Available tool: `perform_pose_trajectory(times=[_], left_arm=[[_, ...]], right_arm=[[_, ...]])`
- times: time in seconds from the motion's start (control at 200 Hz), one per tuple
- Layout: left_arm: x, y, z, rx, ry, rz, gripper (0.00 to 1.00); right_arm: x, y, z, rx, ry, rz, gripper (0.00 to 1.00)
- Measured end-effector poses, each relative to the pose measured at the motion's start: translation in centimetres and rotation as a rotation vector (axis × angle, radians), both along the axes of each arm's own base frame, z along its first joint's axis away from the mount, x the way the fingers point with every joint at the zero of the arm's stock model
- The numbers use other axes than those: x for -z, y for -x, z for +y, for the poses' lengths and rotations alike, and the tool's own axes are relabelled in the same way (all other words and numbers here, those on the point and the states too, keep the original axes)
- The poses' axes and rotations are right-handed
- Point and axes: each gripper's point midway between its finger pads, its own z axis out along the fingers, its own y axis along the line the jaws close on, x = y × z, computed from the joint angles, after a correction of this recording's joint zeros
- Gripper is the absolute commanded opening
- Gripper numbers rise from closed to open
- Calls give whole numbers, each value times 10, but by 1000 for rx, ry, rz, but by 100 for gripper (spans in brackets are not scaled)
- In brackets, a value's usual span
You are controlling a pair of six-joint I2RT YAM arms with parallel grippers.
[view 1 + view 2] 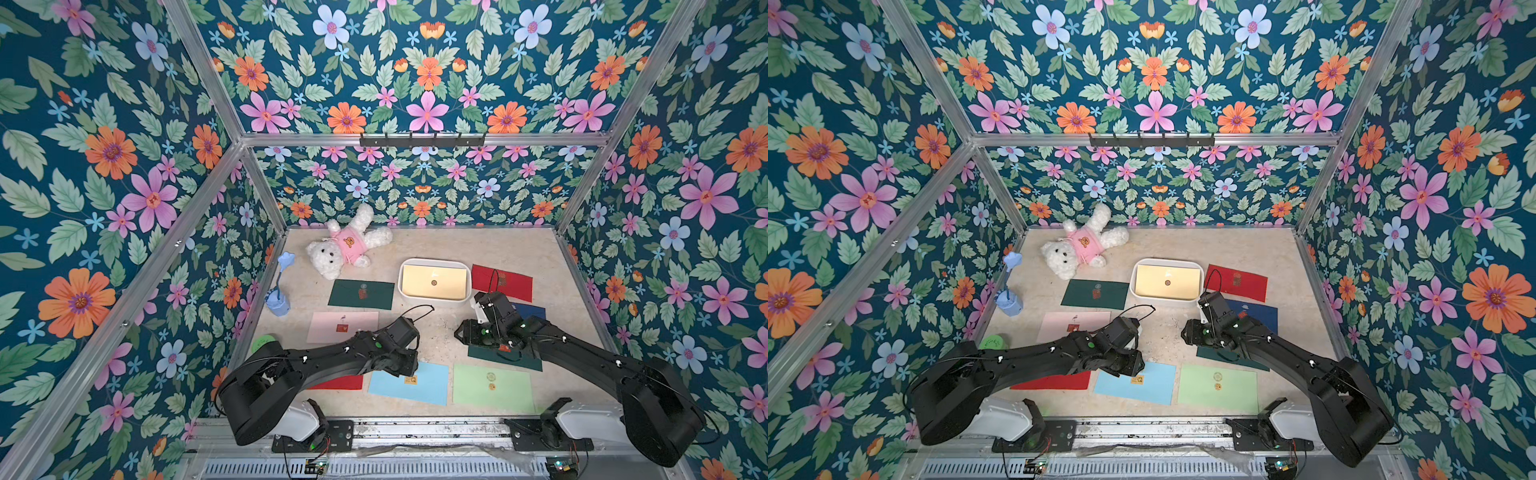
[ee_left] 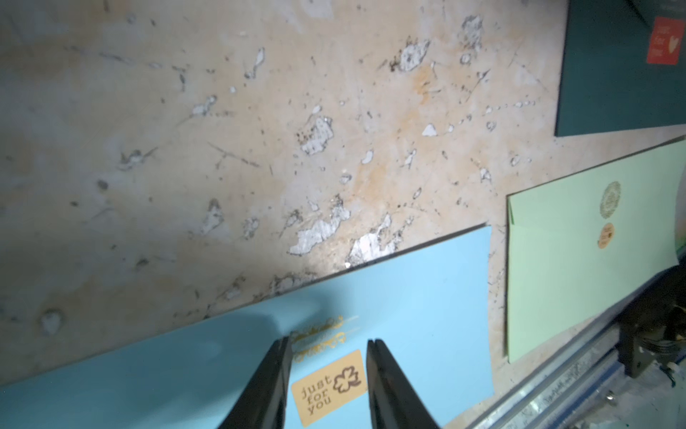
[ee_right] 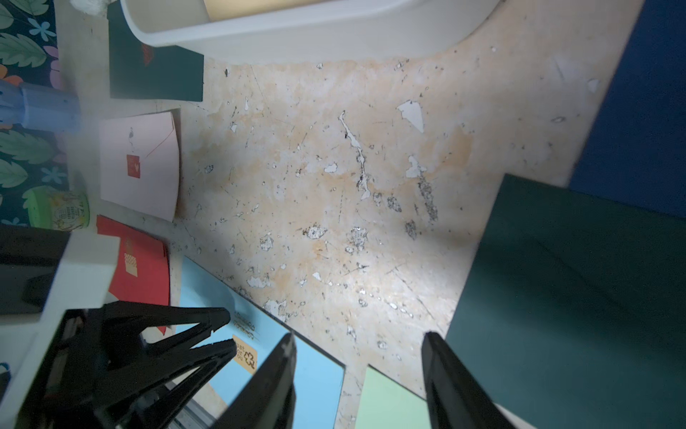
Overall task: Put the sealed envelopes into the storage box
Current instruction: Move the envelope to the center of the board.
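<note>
The box [image 1: 434, 303] sits toward the back of the surface [image 1: 436, 245], with a yellow envelope [image 1: 434, 282] lying flat inside it. Eight more envelopes lie outside on the surface. A far dark green envelope [image 1: 361, 294] is left of the box, and a far red envelope [image 1: 503, 282] is just right of it. A navy envelope [image 1: 534, 311] is partly hidden by the right arm, and a pink envelope [image 1: 332, 326] is left of centre. Along the front are a near red envelope [image 1: 340, 382] under the left arm, a light blue envelope [image 1: 415, 384] and a light green envelope [image 1: 492, 388]. Behind the light green one, a near dark green envelope [image 1: 478, 357] lies under the right arm. The left hand [image 2: 330, 340] is low over the light blue envelope, its fingers apart on either side of the sticker [image 2: 328, 388]; contact cannot be told. The right hand [image 3: 358, 336] is over bare surface with its fingers apart and nothing between them, one finger near the near dark green envelope's corner. A bear [image 1: 345, 249] and a blue cup [image 1: 277, 305] lie at the back left.
</note>
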Motion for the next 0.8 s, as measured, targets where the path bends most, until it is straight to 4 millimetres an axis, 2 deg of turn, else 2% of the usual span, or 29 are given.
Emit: perform_pose_trajectory(times=[0.105, 0.45, 0.625, 0.695, 0.8], left_arm=[[7, -4, 1, -47, -21, 0, 39], [14, -26, -11, -133, -42, -57, 38], [15, -45, -24, -162, -45, -103, 39], [15, -58, -31, -190, -30, -132, 39], [15, -70, -33, -227, -18, -143, 39]], right_arm=[[-4, -2, 2, 0, -7, -10, 57], [-10, -5, 2, 1, 0, -17, 58], [-12, -9, 0, 13, 14, -32, 58], [-11, -9, 0, 13, 18, -28, 57], [-9, -8, -1, 12, 21, -23, 57]])
